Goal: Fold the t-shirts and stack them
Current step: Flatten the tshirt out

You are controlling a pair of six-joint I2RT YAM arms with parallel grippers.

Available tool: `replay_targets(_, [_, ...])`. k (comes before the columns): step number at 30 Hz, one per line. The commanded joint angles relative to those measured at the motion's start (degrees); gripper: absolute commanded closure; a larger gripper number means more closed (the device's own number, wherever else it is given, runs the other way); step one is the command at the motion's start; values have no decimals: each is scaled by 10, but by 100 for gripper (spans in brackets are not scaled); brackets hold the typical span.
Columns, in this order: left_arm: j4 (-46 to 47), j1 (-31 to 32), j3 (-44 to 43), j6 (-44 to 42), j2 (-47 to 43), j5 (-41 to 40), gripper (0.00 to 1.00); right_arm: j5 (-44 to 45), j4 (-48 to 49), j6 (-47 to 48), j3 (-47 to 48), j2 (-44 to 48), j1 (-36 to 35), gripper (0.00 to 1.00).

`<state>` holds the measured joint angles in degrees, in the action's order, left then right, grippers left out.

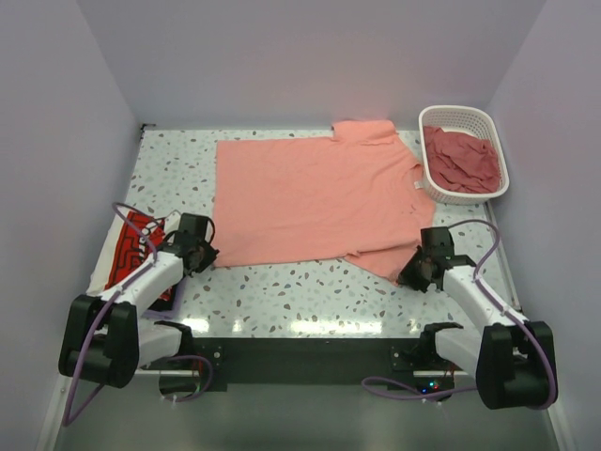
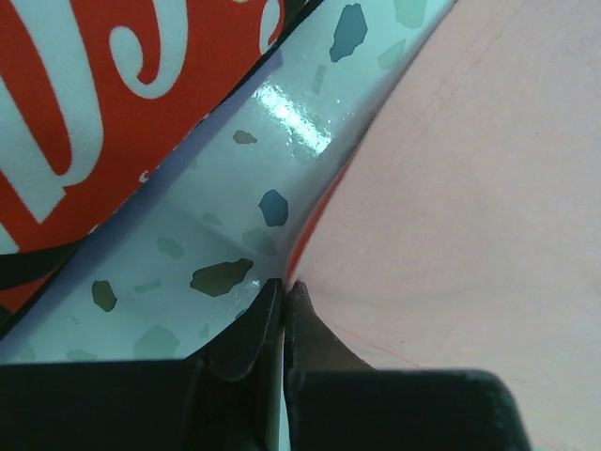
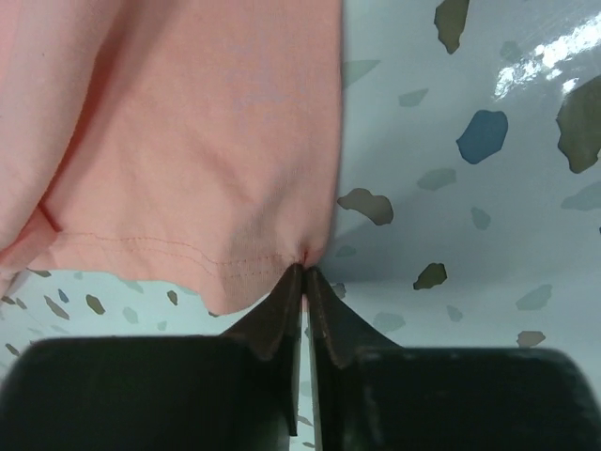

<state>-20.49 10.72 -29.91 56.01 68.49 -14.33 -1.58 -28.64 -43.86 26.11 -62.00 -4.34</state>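
A salmon-pink t-shirt (image 1: 315, 193) lies spread flat across the middle of the table. My left gripper (image 1: 211, 254) is shut, pinching the shirt's near left corner (image 2: 451, 188); the tips (image 2: 284, 287) meet at the cloth edge. My right gripper (image 1: 410, 272) is shut on the hem corner of the shirt's near right sleeve (image 3: 207, 160), with the tips (image 3: 305, 271) closed on the stitched hem. A folded white t-shirt with red-and-black print (image 1: 131, 249) lies at the left under my left arm and shows in the left wrist view (image 2: 84, 113).
A white slatted basket (image 1: 488, 122) at the far right corner holds several darker pink tees (image 1: 460, 160). Pale walls close in the table on three sides. Speckled tabletop (image 1: 300, 291) shows between the shirt and the arm bases.
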Motion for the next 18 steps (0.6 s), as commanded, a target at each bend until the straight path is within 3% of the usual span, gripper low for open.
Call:
replay_targets(1, [-16, -4, -28, -29, 8, -39, 100, 17, -19, 3, -11, 5, -3, 98])
replay_targets(9, [-79, -4, -57, -39, 19, -123, 100, 1, -157, 44, 59, 104, -2, 100])
replay_targets(18, [-106, -4, -50, -35, 4, -141, 100, -46, -283, 40, 99, 226, -2, 100])
